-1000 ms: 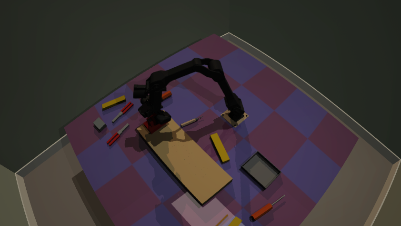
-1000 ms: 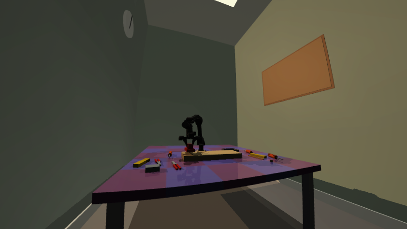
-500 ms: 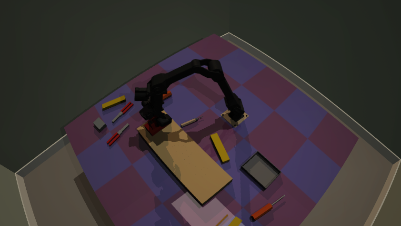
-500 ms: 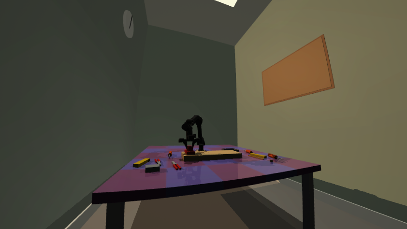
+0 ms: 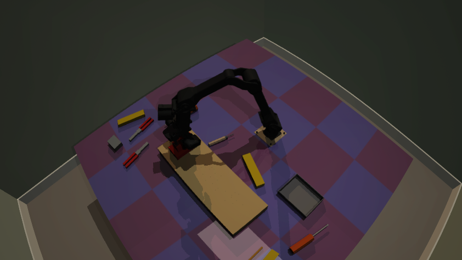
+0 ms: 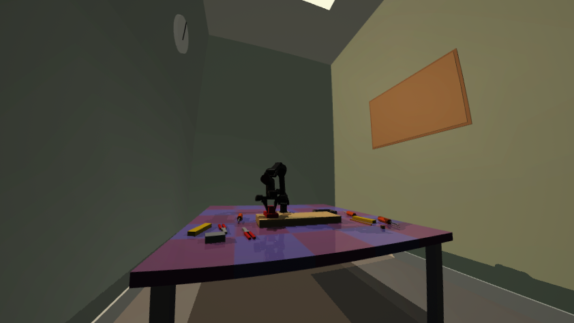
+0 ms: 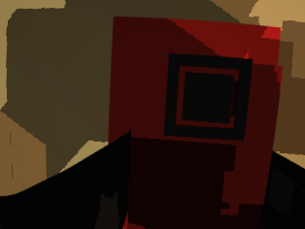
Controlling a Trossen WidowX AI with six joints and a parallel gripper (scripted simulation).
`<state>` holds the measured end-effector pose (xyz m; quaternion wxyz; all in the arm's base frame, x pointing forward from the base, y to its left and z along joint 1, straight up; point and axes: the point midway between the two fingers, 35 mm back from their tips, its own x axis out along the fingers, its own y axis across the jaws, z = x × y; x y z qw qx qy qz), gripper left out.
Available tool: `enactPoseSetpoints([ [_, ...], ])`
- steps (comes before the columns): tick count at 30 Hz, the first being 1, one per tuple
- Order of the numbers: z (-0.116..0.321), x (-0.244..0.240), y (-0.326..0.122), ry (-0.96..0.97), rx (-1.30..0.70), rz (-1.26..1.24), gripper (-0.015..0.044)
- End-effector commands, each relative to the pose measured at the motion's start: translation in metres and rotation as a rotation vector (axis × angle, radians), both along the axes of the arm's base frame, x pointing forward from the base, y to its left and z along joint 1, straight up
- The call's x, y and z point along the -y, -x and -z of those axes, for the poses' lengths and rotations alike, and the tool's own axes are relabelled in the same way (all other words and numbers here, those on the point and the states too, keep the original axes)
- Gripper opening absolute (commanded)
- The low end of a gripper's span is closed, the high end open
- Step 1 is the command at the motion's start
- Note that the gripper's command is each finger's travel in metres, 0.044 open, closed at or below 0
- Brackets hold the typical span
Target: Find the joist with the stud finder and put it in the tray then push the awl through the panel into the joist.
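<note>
Left of centre in the top view, the stud finder [image 5: 178, 152] [image 6: 270, 214] [image 7: 146, 92]: red, upright, at the upper-left end of the floor panel [image 5: 223, 190] [image 6: 307, 218]; it appears to rest on the surface, though the dim light hides the contact.
Gripper [image 5: 181, 142] [image 6: 270, 204] [image 7: 188, 143]: pointing down, its fingers pinching the stud finder from both sides.
Stud finder's face: a dark square inside a dark square frame, right of centre in the wrist view.
Arm [image 5: 211, 85] [image 6: 282, 182]: arching from its base, right of centre in the top view, over to the panel's upper-left end.
Tray [image 5: 291, 204]: lower right of the top view, apart from the panel, the stud finder outside it.
Orange-handled tool [image 5: 302, 243]: lying below the tray at the lower right, its thin shaft aimed up and right.
Pale-handled tool [image 5: 218, 141]: lying between the panel and the arm's base.
Yellow bar [image 5: 253, 170]: lying between panel and tray.
Upper left of the top view: a second yellow bar [image 5: 130, 117], two red-handled tools and a grey block [image 5: 114, 142].
</note>
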<state>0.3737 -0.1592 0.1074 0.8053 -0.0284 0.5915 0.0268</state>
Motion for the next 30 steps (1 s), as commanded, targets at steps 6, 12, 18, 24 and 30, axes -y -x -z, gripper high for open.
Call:
enactPoseSetpoints([
  [6, 0.001, -0.026, 0.003, -0.002, -0.002, -0.001, 0.0000],
  [12, 0.001, -0.043, 0.004, -0.003, -0.002, -0.001, 0.0000],
  [18, 0.001, -0.059, 0.005, -0.005, -0.002, -0.001, 0.0000],
  [24, 0.002, -0.076, 0.006, -0.006, -0.002, -0.001, 0.0000],
  [30, 0.002, -0.093, 0.008, -0.008, -0.002, -0.001, 0.0000],
])
